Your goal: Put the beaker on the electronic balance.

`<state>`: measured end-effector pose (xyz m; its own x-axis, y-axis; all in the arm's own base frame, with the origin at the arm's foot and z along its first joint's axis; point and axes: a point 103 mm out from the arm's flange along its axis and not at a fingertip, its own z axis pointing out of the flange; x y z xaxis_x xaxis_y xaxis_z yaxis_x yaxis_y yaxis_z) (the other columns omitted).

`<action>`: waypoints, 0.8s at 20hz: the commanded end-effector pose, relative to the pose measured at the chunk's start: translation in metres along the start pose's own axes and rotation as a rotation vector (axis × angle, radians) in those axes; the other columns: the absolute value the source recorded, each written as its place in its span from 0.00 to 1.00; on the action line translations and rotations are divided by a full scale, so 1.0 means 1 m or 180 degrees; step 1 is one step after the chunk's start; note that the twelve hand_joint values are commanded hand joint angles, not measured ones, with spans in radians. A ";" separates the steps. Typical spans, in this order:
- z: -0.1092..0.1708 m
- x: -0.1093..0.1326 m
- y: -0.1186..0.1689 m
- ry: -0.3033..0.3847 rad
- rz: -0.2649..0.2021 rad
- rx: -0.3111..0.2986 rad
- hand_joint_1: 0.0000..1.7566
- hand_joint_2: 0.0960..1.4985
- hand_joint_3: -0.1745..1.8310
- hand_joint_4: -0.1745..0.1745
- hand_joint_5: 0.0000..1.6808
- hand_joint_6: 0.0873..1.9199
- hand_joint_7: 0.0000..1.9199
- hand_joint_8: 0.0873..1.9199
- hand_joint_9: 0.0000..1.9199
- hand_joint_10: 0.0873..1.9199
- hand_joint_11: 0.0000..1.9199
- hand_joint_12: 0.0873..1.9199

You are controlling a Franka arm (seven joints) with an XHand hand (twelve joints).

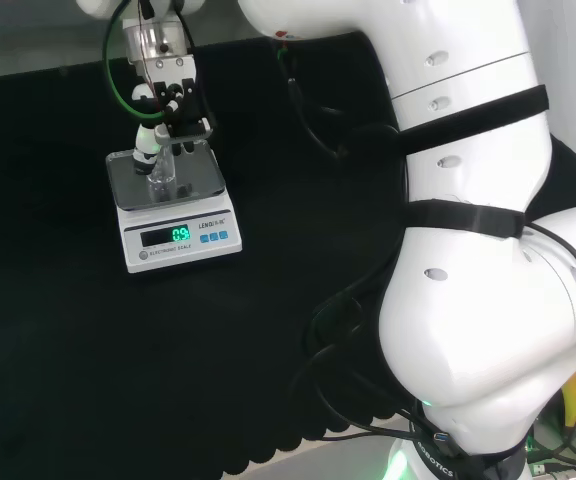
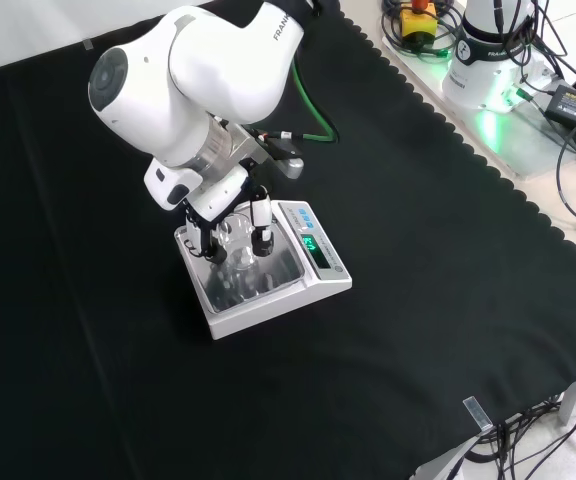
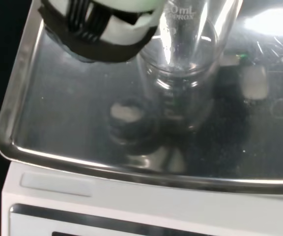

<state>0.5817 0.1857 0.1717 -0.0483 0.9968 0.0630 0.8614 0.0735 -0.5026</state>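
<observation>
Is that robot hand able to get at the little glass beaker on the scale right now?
Yes, it seems so: the hand is already over the balance, fingers curled around the beaker, with nothing between them.

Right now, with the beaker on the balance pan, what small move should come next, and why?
Probably open the hand and lift clear: the beaker appears to stand upright on the balance's steel pan, the display is lit, yet fingers flank the glass.

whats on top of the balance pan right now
A clear glass beaker stands on the steel pan of the electronic balance, with the hand curled around it from above. Whether the beaker holds any liquid cannot be told; the fingers cover part of it.
</observation>
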 end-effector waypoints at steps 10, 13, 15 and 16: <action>-0.014 -0.021 -0.013 0.0284 -0.0113 -0.0060 0.36 0.30 0.31 0.29 0.26 0.45 0.31 0.45 0.31 0.38 0.36 0.64; -0.016 -0.020 -0.015 0.0336 -0.0159 -0.0080 0.31 0.31 0.25 0.30 0.26 0.43 0.30 0.45 0.27 0.39 0.32 0.67; -0.021 -0.020 -0.019 0.0372 -0.0172 -0.0159 0.28 0.32 0.21 0.32 0.25 0.42 0.28 0.45 0.21 0.41 0.25 0.71; -0.024 -0.021 -0.022 0.0380 -0.0168 -0.0223 0.26 0.32 0.20 0.32 0.24 0.41 0.27 0.45 0.19 0.42 0.22 0.72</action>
<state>0.5782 0.1637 0.1914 -0.0388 0.9846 0.1705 0.8723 0.1166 -0.4749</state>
